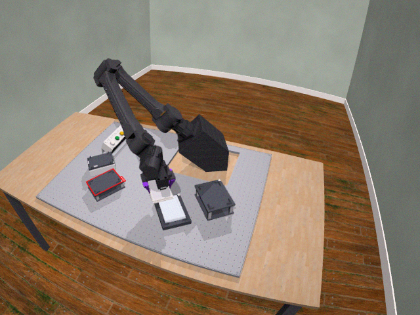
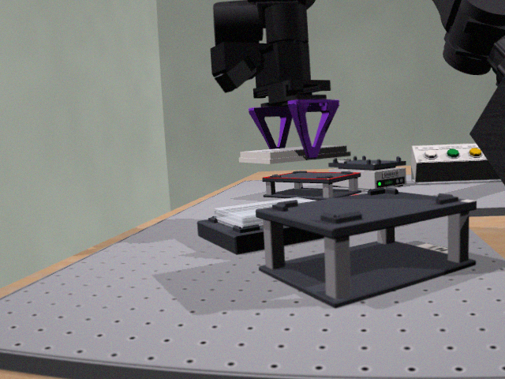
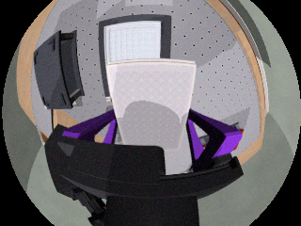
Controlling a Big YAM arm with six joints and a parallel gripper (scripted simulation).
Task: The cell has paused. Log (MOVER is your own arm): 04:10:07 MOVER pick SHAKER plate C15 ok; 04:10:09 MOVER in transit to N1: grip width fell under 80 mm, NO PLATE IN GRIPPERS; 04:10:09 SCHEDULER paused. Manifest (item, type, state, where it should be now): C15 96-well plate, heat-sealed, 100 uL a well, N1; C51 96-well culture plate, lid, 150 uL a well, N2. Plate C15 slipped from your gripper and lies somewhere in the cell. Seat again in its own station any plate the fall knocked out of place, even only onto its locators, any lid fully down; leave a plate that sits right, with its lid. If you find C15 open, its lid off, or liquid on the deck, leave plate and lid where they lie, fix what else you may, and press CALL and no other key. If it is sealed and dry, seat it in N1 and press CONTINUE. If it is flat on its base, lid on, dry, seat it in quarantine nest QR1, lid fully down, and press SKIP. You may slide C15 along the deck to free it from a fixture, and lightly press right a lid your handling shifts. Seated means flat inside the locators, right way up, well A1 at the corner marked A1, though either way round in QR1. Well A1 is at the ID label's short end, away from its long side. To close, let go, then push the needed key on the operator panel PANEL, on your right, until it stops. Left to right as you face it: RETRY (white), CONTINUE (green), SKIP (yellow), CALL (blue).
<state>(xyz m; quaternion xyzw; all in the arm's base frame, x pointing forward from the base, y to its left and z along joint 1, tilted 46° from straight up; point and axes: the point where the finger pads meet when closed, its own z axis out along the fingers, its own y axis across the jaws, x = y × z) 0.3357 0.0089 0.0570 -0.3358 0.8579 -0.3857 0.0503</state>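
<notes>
My gripper point(image 1: 158, 186) is shut on a flat white plate point(image 1: 160, 195) with a smooth sealed top. It holds the plate level in the air, well above the deck. The exterior view shows the purple fingers point(image 2: 294, 151) clamping the plate point(image 2: 285, 155) across its width. In the wrist view the plate point(image 3: 150, 104) fills the space between the fingers; its top looks dry. Just beyond it a second white plate with a clear lid point(image 1: 172, 211) sits flat in a low black nest point(image 2: 241, 234). It also shows in the wrist view point(image 3: 137, 40).
An empty raised dark nest on grey posts point(image 1: 214, 198) stands right of the lidded plate. A red-edged raised nest point(image 1: 105, 183) and the shaker point(image 1: 100, 160) stand to the left. The operator panel point(image 1: 113, 138) is behind them. The large dark base of my arm stands at the back.
</notes>
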